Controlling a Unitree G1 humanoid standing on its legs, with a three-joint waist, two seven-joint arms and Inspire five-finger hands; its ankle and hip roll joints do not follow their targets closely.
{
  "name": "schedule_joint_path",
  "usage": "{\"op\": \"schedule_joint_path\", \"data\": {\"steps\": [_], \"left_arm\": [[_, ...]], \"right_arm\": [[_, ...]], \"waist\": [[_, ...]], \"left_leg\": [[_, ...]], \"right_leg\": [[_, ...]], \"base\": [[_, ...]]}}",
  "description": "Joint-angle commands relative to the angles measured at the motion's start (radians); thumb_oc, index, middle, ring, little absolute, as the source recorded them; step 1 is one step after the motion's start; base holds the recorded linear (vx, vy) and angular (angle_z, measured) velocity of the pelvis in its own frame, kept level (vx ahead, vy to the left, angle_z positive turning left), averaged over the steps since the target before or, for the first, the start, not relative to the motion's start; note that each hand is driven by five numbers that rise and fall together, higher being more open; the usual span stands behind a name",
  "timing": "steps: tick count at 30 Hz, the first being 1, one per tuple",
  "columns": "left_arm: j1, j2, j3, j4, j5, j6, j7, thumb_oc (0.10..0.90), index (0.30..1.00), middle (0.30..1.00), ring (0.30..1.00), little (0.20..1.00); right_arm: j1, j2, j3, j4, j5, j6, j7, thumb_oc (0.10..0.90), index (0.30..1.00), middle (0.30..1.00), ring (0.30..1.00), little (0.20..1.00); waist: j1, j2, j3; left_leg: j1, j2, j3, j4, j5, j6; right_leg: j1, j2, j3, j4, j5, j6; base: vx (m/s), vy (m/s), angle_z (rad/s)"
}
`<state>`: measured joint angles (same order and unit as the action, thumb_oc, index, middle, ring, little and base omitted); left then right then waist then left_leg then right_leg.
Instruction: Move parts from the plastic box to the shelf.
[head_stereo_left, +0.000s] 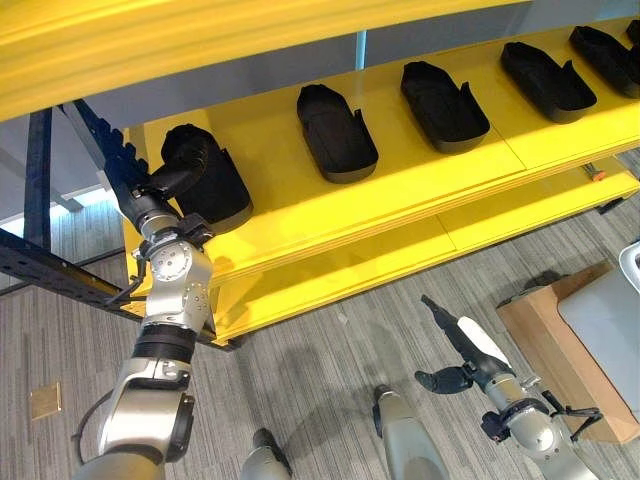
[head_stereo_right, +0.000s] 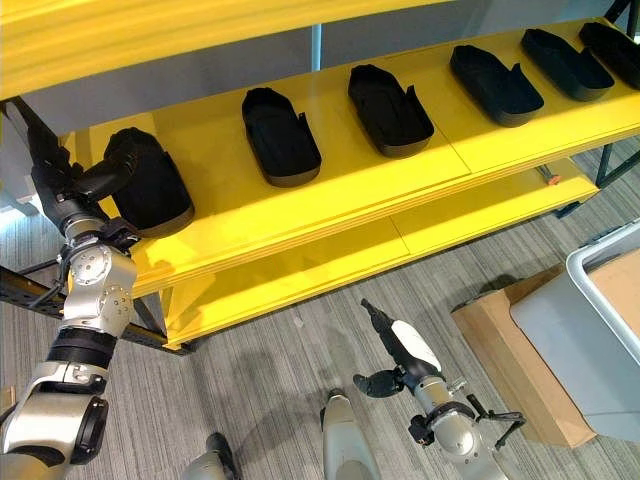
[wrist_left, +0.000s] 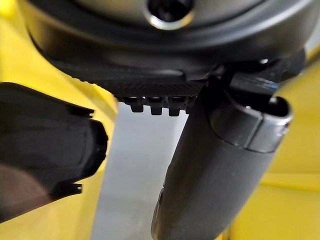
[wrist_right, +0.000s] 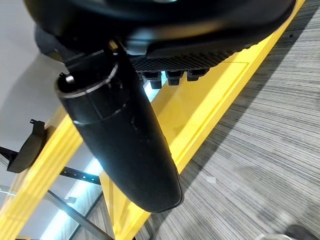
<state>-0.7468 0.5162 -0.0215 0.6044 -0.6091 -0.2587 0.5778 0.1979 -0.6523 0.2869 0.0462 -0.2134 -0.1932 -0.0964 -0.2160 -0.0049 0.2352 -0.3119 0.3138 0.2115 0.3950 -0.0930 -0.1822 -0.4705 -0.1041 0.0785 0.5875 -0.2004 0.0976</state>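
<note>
Left eye view: the left hand (head_stereo_left: 178, 176) is up at the left end of the yellow shelf (head_stereo_left: 420, 170), above the leftmost black part (head_stereo_left: 205, 175), not touching it. Five more parts (head_stereo_left: 336, 132) lie in a row along the shelf to the right. Below the shelf, the right hand (head_stereo_left: 460, 355) hangs over the floor, fingers straight, holding nothing. Right of it — a cardboard box (head_stereo_left: 545, 345) and a grey plastic box (head_stereo_right: 600, 300).
</note>
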Motion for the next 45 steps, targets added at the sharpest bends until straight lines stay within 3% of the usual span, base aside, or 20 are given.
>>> {"op": "schedule_joint_path", "data": {"steps": [1, 5, 17, 33, 45], "left_arm": [[-0.147, 0.135, -0.046, 0.028, 0.120, -0.053, 0.005, 0.900, 1.000, 1.000, 1.000, 1.000], [-0.206, 0.184, -0.069, 0.097, 0.142, -0.037, 0.009, 0.900, 1.000, 1.000, 1.000, 1.000], [-0.280, 0.229, -0.095, 0.215, 0.159, -0.006, 0.014, 0.900, 1.000, 1.000, 1.000, 1.000], [-0.302, 0.248, -0.107, 0.265, 0.163, 0.005, 0.005, 0.900, 1.000, 1.000, 1.000, 1.000], [-0.338, 0.282, -0.157, 0.314, 0.258, 0.045, -0.002, 0.900, 1.000, 1.000, 1.000, 1.000]], "right_arm": [[-0.021, -0.033, -0.019, -0.085, 0.044, -0.093, -0.042, 0.900, 1.000, 1.000, 1.000, 1.000], [-0.013, -0.043, -0.022, -0.085, 0.047, -0.102, -0.042, 0.900, 1.000, 1.000, 1.000, 1.000], [-0.006, -0.061, -0.021, -0.089, 0.052, -0.112, -0.055, 0.900, 1.000, 1.000, 1.000, 1.000], [-0.008, -0.078, -0.008, -0.097, 0.058, -0.120, -0.055, 0.900, 1.000, 1.000, 1.000, 1.000], [0.007, -0.099, -0.027, -0.108, 0.065, -0.133, -0.052, 0.900, 1.000, 1.000, 1.000, 1.000]], "waist": [[-0.011, -0.017, -0.043], [-0.015, -0.017, -0.042], [-0.017, -0.025, -0.026], [-0.010, -0.032, -0.014], [-0.012, -0.035, -0.009]], "left_leg": [[-0.045, -0.012, -0.056, 0.082, -0.027, 0.053], [-0.065, -0.012, -0.055, 0.093, -0.028, 0.053], [-0.116, -0.006, -0.060, 0.141, -0.039, 0.057], [-0.183, -0.006, -0.080, 0.189, -0.049, 0.063], [-0.220, -0.006, -0.085, 0.199, -0.046, 0.065]], "right_leg": [[0.059, -0.010, -0.011, -0.063, 0.051, 0.017], [0.039, -0.011, -0.008, -0.054, 0.052, 0.018], [-0.015, -0.005, -0.006, -0.020, 0.052, 0.017], [-0.076, -0.003, -0.010, 0.019, 0.050, 0.012], [-0.112, -0.002, -0.008, 0.028, 0.055, 0.012]], "base": [[0.00, -0.005, -0.03], [0.00, 0.000, 0.00], [0.00, 0.000, 0.00], [0.00, 0.001, 0.00], [0.00, 0.000, 0.00]]}}
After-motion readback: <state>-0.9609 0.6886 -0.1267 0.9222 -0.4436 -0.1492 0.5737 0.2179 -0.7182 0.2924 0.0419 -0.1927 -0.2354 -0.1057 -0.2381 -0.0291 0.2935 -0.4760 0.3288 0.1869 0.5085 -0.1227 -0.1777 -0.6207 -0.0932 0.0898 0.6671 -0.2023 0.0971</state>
